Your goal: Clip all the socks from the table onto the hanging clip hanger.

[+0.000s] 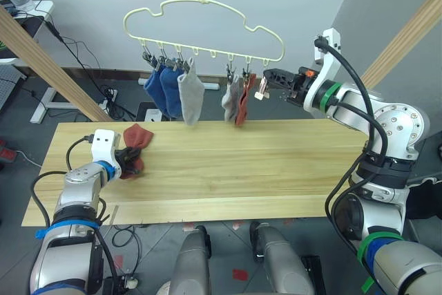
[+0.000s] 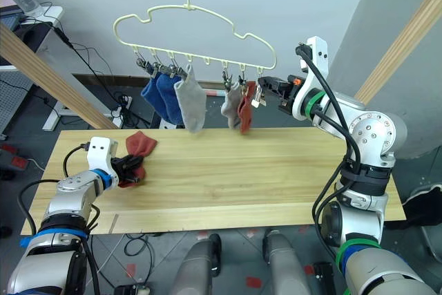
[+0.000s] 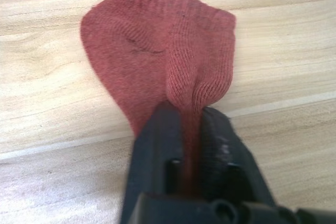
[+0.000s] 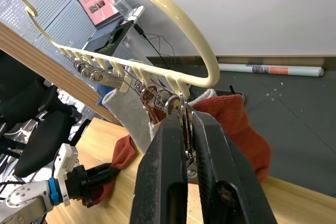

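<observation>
The cream clip hanger [image 1: 207,49] hangs over the table's [image 1: 242,170] far edge. Clipped to it in a row are two blue socks [image 1: 162,88], a grey sock [image 1: 190,98], a second grey sock [image 1: 231,98] and a rust-red sock [image 1: 243,105]. My right gripper [image 4: 184,116] is shut on the metal clip [image 1: 262,89] at the hanger's right end, beside the hung red sock. Another rust-red sock [image 3: 157,51] lies on the table at the left. My left gripper [image 1: 129,159] is shut on its middle, bunching the knit between the fingers.
Thick wooden poles slant up at the left [image 1: 48,60] and the right [image 1: 404,36] of the table. Cables and a white stand [image 1: 48,94] sit on the floor behind the far left corner. Bare plank top stretches from the sock to the right end.
</observation>
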Robot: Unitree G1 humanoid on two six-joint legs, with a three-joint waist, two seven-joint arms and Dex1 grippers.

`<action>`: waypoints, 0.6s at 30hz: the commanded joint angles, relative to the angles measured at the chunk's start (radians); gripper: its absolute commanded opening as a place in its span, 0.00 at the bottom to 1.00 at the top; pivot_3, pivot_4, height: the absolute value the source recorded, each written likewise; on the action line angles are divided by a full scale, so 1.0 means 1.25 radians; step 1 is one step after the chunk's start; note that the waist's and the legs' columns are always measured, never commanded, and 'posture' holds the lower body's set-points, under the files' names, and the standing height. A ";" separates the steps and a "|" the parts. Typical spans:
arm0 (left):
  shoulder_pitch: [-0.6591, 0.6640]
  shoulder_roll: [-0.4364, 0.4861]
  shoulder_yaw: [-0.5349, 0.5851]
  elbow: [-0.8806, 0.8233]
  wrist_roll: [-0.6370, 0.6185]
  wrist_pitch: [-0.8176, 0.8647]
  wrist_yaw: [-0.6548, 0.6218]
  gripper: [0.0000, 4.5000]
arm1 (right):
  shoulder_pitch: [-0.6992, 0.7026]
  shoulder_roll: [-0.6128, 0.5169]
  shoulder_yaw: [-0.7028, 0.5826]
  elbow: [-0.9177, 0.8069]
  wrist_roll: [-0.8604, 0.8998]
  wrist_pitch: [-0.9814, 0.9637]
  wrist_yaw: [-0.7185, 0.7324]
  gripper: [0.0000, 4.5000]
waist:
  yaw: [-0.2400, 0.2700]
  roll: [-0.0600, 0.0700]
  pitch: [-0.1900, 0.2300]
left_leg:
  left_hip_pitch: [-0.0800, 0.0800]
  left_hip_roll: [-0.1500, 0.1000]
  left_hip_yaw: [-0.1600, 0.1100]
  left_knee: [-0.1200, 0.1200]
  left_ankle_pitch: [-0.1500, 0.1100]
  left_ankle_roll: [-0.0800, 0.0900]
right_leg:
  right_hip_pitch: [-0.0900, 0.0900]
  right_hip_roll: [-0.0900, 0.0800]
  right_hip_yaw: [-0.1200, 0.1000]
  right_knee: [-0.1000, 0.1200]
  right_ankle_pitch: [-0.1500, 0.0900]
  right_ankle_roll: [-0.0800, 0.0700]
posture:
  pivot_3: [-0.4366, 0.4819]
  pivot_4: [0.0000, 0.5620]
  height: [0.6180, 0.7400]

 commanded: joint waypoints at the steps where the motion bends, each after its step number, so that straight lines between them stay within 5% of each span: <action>1: 0.038 -0.002 -0.006 -0.057 -0.003 0.019 -0.019 0.00 | -0.001 -0.001 -0.002 -0.013 0.012 -0.017 -0.005 0.05 | 0.000 0.000 0.000 | 0.000 0.000 0.000 0.000 0.000 0.000 | 0.000 0.000 0.000 0.000 0.000 0.000 | 0.47 0.58 1.00; 5: 0.095 0.006 -0.023 -0.212 -0.006 0.055 -0.051 0.00 | 0.002 0.000 0.000 -0.005 0.010 -0.022 -0.008 0.05 | 0.000 0.000 0.000 | 0.000 0.000 0.000 -0.001 0.000 0.000 | 0.000 0.000 0.000 -0.001 0.000 0.000 | 0.47 0.58 1.00; 14: 0.322 0.015 -0.025 -0.861 -0.153 0.177 -0.145 0.00 | -0.019 0.003 -0.050 0.078 0.036 0.007 -0.032 0.05 | 0.001 0.000 0.000 | -0.002 0.000 -0.001 -0.002 0.000 0.000 | -0.001 -0.002 0.000 -0.002 0.000 0.000 | 0.49 0.61 1.00; 18: 0.377 0.014 -0.065 -1.018 -0.156 0.093 -0.189 0.00 | -0.045 0.027 -0.112 0.131 0.068 0.061 -0.083 0.05 | 0.003 0.000 0.000 | -0.002 0.000 0.000 -0.002 0.000 0.000 | 0.001 -0.002 0.000 -0.007 0.000 0.000 | 0.49 0.62 1.00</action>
